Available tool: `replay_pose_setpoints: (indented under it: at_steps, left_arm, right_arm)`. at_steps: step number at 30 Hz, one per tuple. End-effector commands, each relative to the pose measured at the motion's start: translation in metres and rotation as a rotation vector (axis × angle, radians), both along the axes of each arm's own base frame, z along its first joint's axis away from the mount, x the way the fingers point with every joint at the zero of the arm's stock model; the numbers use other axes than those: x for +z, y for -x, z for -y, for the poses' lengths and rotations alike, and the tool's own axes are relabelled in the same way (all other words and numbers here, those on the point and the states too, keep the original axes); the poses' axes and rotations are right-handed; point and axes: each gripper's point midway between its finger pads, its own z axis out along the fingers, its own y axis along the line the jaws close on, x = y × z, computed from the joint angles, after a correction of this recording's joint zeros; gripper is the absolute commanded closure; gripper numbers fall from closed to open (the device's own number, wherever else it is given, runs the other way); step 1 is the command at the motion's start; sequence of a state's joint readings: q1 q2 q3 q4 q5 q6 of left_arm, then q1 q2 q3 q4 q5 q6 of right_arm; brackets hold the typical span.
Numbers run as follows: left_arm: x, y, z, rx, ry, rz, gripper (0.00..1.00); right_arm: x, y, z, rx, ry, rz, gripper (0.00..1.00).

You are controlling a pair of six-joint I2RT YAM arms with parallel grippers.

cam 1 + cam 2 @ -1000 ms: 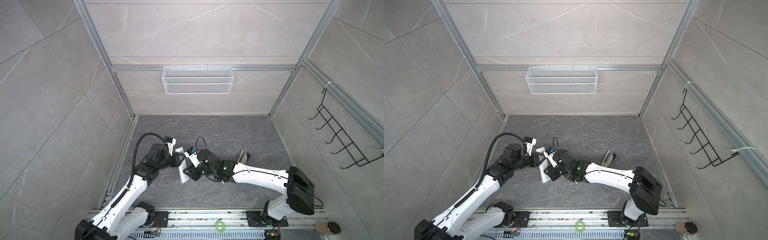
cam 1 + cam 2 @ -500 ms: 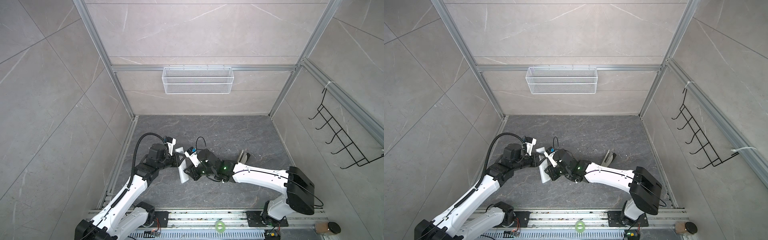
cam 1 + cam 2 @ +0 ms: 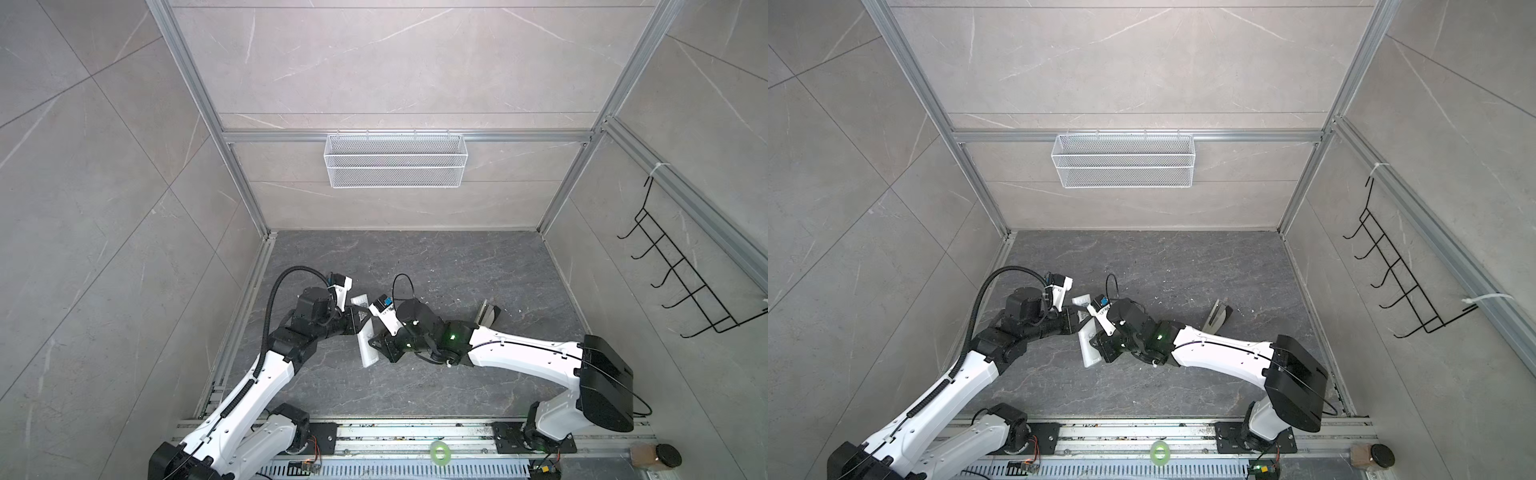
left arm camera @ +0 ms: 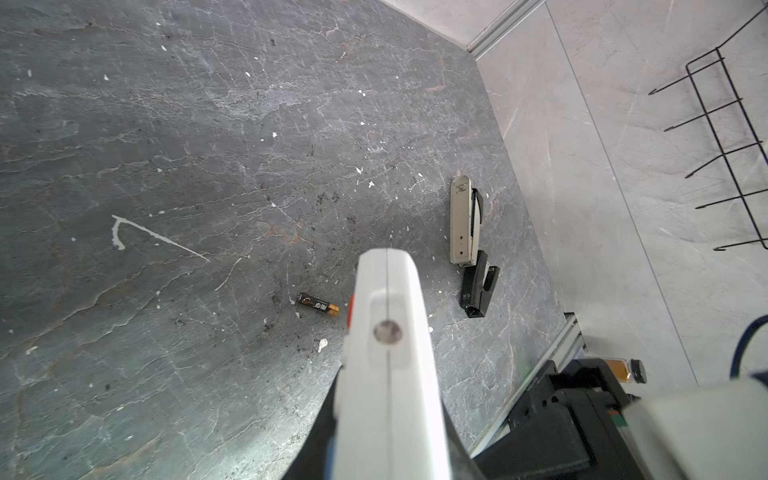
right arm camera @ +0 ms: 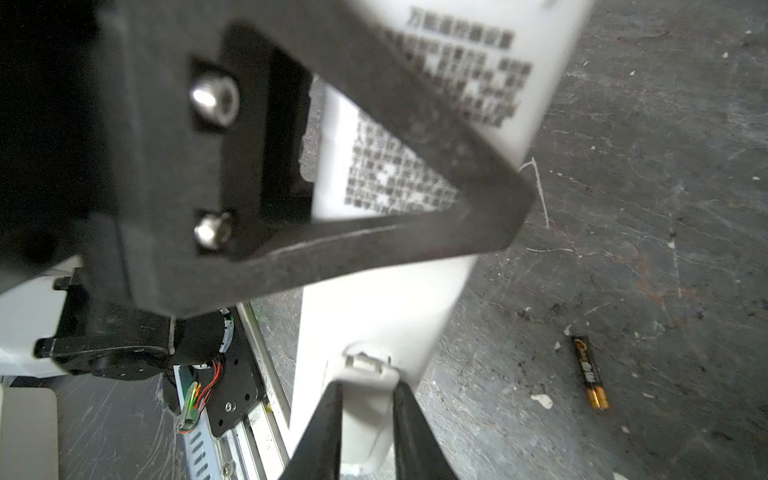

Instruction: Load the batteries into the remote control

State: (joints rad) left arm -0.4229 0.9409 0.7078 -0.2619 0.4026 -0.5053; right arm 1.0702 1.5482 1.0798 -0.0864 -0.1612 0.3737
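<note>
The remote control (image 3: 365, 353) (image 3: 1089, 357) is a slim white bar held off the dark floor between both arms. My left gripper (image 3: 358, 325) (image 4: 386, 436) is shut on its sides near the middle. In the right wrist view its plain back with a printed label (image 5: 399, 174) faces the camera. My right gripper (image 3: 376, 345) (image 5: 369, 390) is shut on the small white cover (image 5: 365, 411) at the remote's lower end. One dark battery (image 4: 318, 304) (image 5: 590, 372) with a gold end lies loose on the floor beside the remote. The right arm hides it in both top views.
A grey and black stapler (image 3: 487, 316) (image 4: 465, 224) lies on the floor to the right. White crumbs dot the floor. A wire basket (image 3: 394, 160) hangs on the back wall and a black hook rack (image 3: 685, 282) on the right wall. A green tape roll (image 3: 439, 451) sits on the front rail.
</note>
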Motion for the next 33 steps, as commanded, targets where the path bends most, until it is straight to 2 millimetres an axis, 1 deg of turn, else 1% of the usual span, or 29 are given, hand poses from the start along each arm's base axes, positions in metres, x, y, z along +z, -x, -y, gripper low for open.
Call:
replay_pose_setpoints:
  at_steps: [1, 11, 16, 24, 26, 29, 33]
  left_arm:
    - [0.010, -0.003, 0.002, -0.008, 0.018, 0.047, 1.00]
    - [0.009, -0.003, 0.001, -0.004, 0.014, 0.047, 1.00]
    - [0.010, -0.002, 0.002, -0.005, 0.017, 0.048, 1.00]
    - [0.006, -0.003, -0.001, 0.007, 0.004, 0.041, 1.00]
    - [0.005, -0.004, -0.002, 0.012, -0.002, 0.039, 1.00]
    - [0.004, -0.005, -0.004, 0.021, -0.003, 0.034, 1.00]
    - [0.004, -0.006, -0.010, 0.037, -0.013, 0.031, 1.00]
  right_arm:
    - [0.040, 0.027, -0.012, 0.112, -0.122, 0.045, 0.76]
    - [0.052, 0.037, -0.006, 0.138, -0.156, 0.072, 0.75]
    - [0.046, 0.033, -0.003, 0.112, -0.127, 0.072, 0.74]
    - [0.044, 0.026, 0.006, 0.073, -0.085, 0.099, 0.62]
    - [0.042, 0.025, 0.012, 0.064, -0.059, 0.109, 0.59]
    - [0.039, 0.024, 0.026, 0.044, -0.001, 0.132, 0.57]
    - [0.038, 0.018, 0.051, -0.004, 0.087, 0.173, 0.53]
